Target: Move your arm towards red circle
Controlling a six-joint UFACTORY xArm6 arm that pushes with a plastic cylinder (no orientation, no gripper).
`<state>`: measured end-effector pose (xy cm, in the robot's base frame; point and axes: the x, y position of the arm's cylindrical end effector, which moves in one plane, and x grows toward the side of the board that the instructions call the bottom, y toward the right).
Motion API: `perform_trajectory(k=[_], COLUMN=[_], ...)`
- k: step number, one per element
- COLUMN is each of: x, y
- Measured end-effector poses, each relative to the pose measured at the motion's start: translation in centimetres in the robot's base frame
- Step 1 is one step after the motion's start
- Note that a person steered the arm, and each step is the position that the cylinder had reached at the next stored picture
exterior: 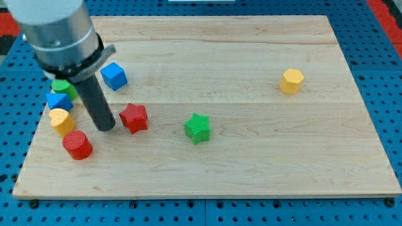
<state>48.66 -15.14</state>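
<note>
The red cylinder-shaped circle block (pixel 77 145) sits on the pale wooden tabletop (pixel 251 157) near its left edge, toward the bottom-left corner. It appears to stand on one flat face with its round axis upright, so it points no particular way across the board.

The arm's dark straight rod comes down from a grey cylindrical housing (pixel 56 28) at the top-left corner, and the tip (pixel 105 129) rests on the wood just up and to the view's right of the red circle, apart from it. The rig carries no jaws, so nothing is grasped or released; the rod merely touches the board.

A red star-shaped block (pixel 134 118) lies just to the view's right of the tip, close but not clearly touching. A yellow heart-like block (pixel 61 121) sits just above the red circle near the left edge. Above that are a blue block (pixel 58 100) and a green block (pixel 63 86), partly hidden by the arm. A blue cube (pixel 114 75) lies further toward the top edge. A green star block (pixel 198 128) sits near the middle of the board, and a yellow hexagonal block (pixel 291 81) stands well apart toward the right edge.
</note>
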Motion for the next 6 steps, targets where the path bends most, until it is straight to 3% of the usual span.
perform_trajectory(k=[1,3,4,5,6], x=[-0.9,-3.6,-3.6,-3.5,-4.4], y=[12.8,26.1,26.2,18.5,5.8])
